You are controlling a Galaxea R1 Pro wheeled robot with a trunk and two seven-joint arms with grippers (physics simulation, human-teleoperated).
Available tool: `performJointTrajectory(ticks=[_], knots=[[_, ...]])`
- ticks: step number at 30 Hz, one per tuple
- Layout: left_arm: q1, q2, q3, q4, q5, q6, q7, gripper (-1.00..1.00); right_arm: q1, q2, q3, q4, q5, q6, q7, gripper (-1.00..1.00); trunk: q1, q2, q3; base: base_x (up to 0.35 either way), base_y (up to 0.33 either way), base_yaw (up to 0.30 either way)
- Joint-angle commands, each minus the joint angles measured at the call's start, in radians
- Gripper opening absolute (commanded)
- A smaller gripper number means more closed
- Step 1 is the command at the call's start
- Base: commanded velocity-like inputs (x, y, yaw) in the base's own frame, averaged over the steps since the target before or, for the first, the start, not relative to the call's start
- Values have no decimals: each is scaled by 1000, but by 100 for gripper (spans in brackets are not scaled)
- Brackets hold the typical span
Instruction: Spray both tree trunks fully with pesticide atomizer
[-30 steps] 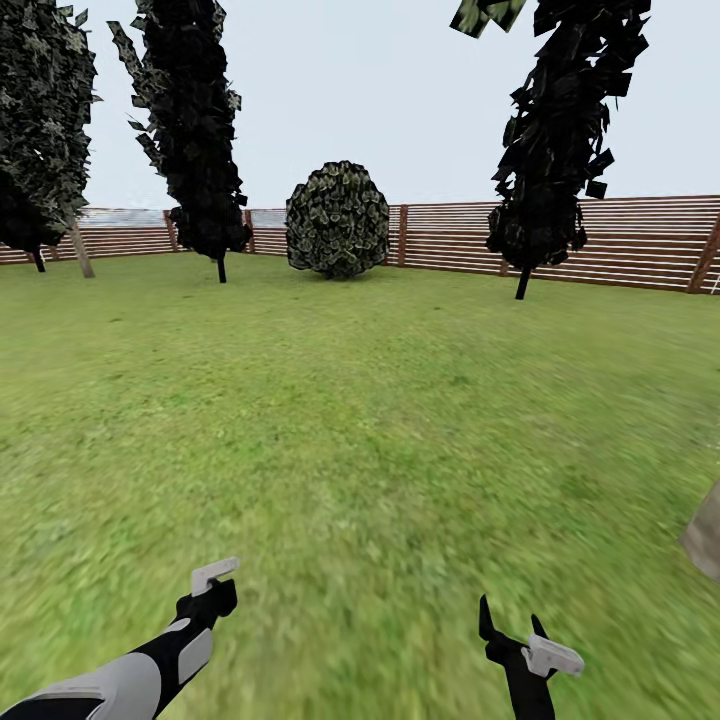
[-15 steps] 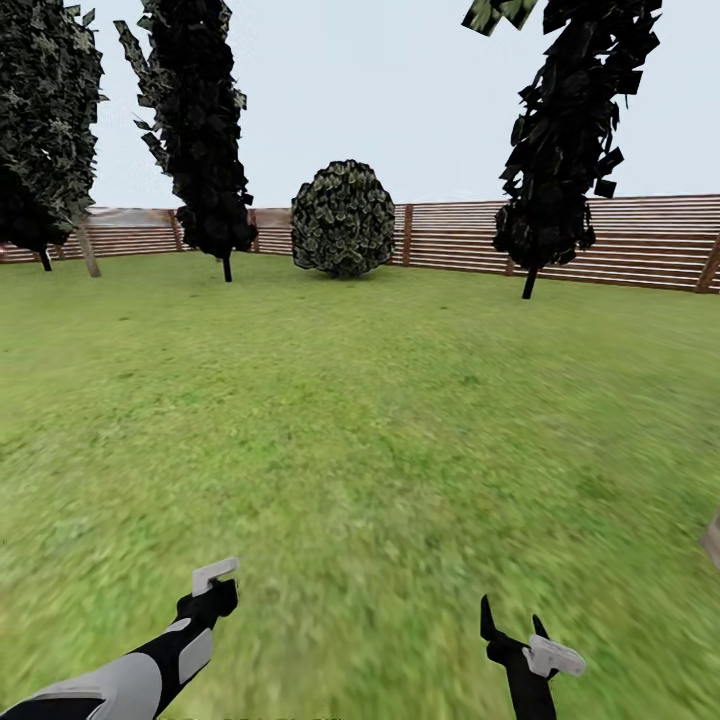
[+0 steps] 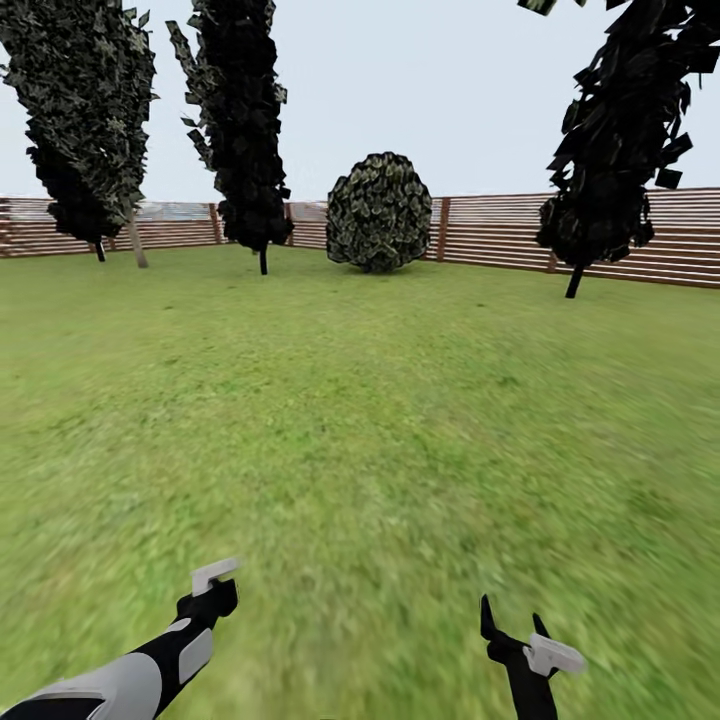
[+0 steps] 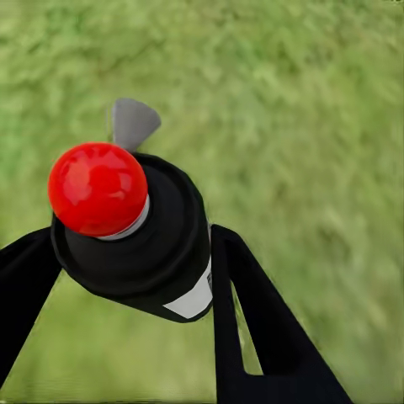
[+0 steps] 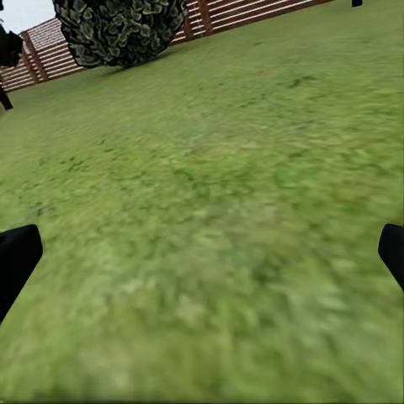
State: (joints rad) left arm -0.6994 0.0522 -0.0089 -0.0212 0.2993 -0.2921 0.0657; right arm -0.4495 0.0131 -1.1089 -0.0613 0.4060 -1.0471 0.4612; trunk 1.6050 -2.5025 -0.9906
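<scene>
The left tool (image 4: 126,278) pinches the pesticide atomizer (image 4: 130,227); the right tool (image 5: 202,252) is spread. A loose grip may drop it on the lawn (image 3: 380,420).

The head camera looks forward and down over the lawn (image 3: 380,420) to the far fence (image 3: 620,235) and a round bush (image 3: 379,212), the right wrist camera skims low over that same grass toward the bush (image 5: 118,29), and the left wrist camera faces down close above grass.
</scene>
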Motion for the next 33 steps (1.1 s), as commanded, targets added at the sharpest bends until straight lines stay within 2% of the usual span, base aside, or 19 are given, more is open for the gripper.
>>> performJointTrajectory(ticks=[1,33], knots=[[0,0,0,0,0,0,0,-100,0,0,0,0,0,0,0,100,0,0,-1,0,7,245],[0,0,0,0,0,0,0,-100,0,-2,-1,-1,-1,0,-2,100,0,0,-28,0,0,240]])
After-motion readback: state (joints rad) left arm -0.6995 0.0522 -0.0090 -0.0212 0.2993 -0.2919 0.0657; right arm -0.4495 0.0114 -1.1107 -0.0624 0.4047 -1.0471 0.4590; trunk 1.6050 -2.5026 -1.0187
